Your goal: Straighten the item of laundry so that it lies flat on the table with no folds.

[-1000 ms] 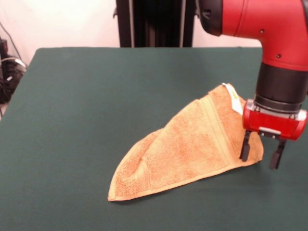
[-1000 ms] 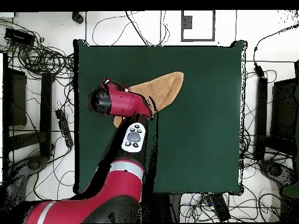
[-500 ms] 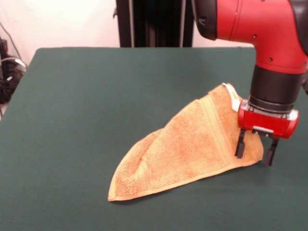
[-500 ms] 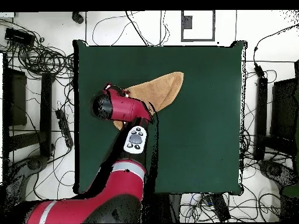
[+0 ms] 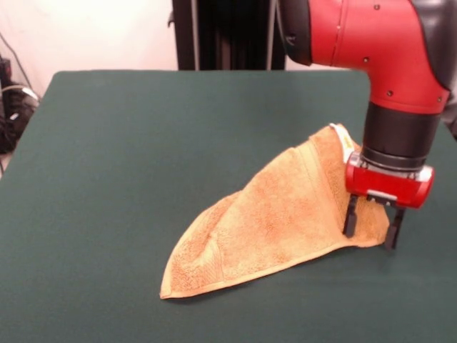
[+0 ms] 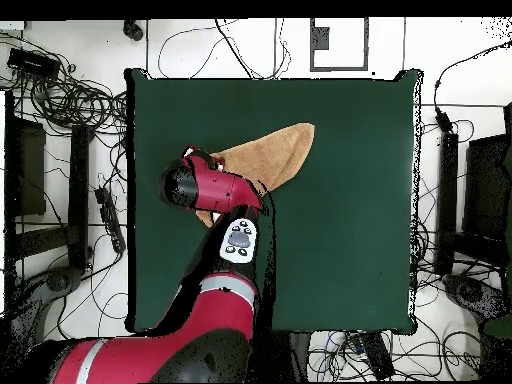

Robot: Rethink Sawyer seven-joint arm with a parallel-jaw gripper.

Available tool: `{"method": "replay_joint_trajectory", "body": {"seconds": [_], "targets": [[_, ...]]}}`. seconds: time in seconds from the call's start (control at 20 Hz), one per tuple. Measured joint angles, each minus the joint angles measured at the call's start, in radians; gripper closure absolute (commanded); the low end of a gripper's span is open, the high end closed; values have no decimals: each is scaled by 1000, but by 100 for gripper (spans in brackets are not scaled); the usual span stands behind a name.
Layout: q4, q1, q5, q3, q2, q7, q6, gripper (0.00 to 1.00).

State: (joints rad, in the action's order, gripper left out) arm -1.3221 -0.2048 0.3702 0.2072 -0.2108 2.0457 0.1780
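The towel (image 5: 275, 225) is seen folded over on itself into a long wedge on the green desk (image 5: 128, 157), its wide end directly beneath the end effector (image 5: 370, 230) and its narrow tip well away toward the front view's lower left. The end effector is held open, nothing gripped, its fingers straddling the towel's corner. For a clean pinch, only the upper layer (the folded-over one) should be caught, low at the corner, before anything is drawn outward.
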Motion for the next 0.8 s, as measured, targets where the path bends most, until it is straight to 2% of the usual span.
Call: {"method": "replay_joint_trajectory", "body": {"seconds": [0.4,0.45,0.8], "targets": [[0,28,0,-36,0,0,-30,0],[1,31,0,-37,1,0,-34,100],[4,34,0,-37,6,0,-45,100]]}}
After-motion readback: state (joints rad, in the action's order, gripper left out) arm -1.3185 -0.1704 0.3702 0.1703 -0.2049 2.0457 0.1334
